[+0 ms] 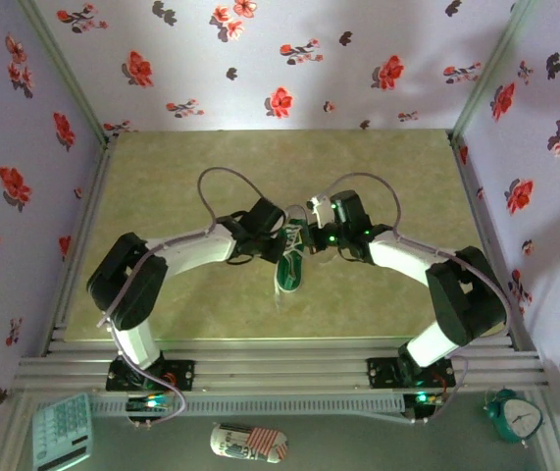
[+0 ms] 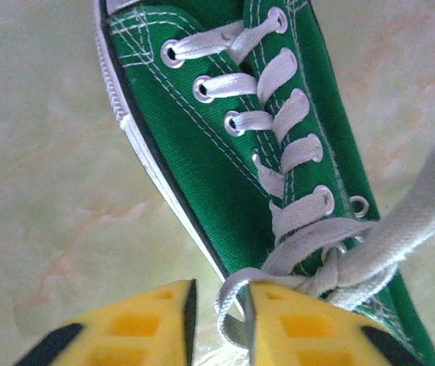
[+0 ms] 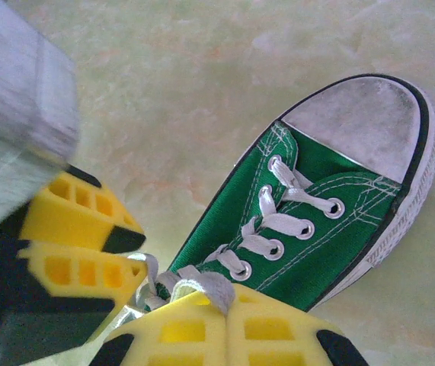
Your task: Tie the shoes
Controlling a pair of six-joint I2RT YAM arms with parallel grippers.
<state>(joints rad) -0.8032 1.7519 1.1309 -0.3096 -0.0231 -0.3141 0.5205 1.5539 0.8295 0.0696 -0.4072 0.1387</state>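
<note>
The green sneaker (image 1: 287, 273) lies mid-table, its white toe cap away from the arm bases. Both grippers meet over its tongue end. In the left wrist view the shoe (image 2: 225, 175) runs up the frame and a white lace (image 2: 400, 236) stretches off to the right from a knot. My left gripper (image 2: 221, 320) stands slightly open, a lace loop (image 2: 236, 305) sitting in the gap against the right finger. In the right wrist view my right gripper (image 3: 226, 320) is shut on a lace (image 3: 209, 284) just behind the shoe's (image 3: 316, 229) last eyelets. The left gripper's yellow fingers (image 3: 72, 259) sit close at the left.
Floral walls close in the table on three sides. Below the aluminium rail (image 1: 280, 373) at the near edge lie a calculator (image 1: 61, 432), a striped patterned oblong thing (image 1: 248, 443) and a green alarm clock (image 1: 513, 417).
</note>
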